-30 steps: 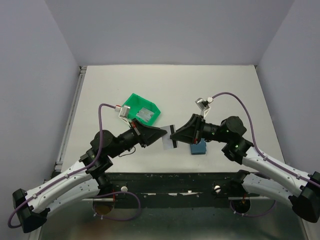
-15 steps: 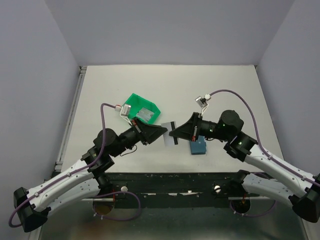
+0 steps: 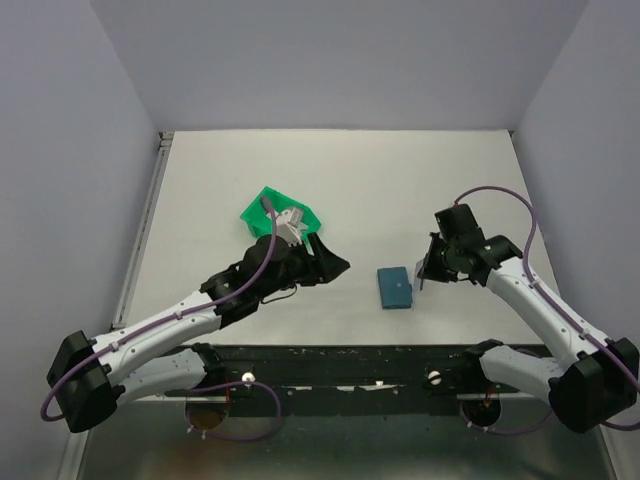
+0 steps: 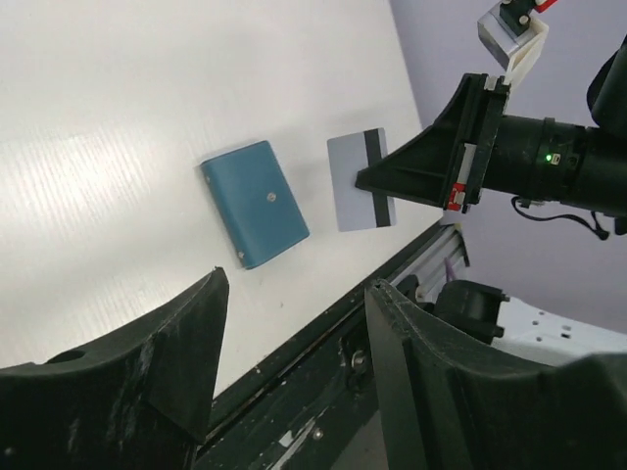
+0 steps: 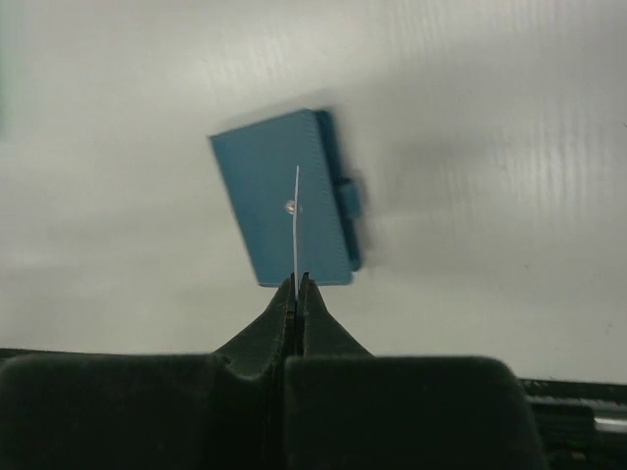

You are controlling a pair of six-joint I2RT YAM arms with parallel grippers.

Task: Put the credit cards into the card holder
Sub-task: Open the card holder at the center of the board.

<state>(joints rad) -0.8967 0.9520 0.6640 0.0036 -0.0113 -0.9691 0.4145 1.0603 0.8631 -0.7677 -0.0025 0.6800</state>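
Right pincer (image 5: 297,286): clenched on one credit card (image 5: 297,220), gripped at its striped side. From the right wrist the card is seen edge-on, a thin pale line rising straight out of the fingertips. From the left wrist its flat face shows, silvery grey with a dark stripe, held above the surface (image 3: 400,180).

The card holder (image 5: 279,201) lies closed and flat on the surface, stud upward, just ahead of the right pincer's tips. From above, it sits just to the left of the right pincer, between the two pincers, and does not touch the card.

Left pincer (image 4: 294,284): released, fingers spread wide, nothing between them. The card holder lies ahead of it, well apart.

A green bin (image 3: 262,205) stands just behind the left pincer, partly hidden by that arm's wrist.
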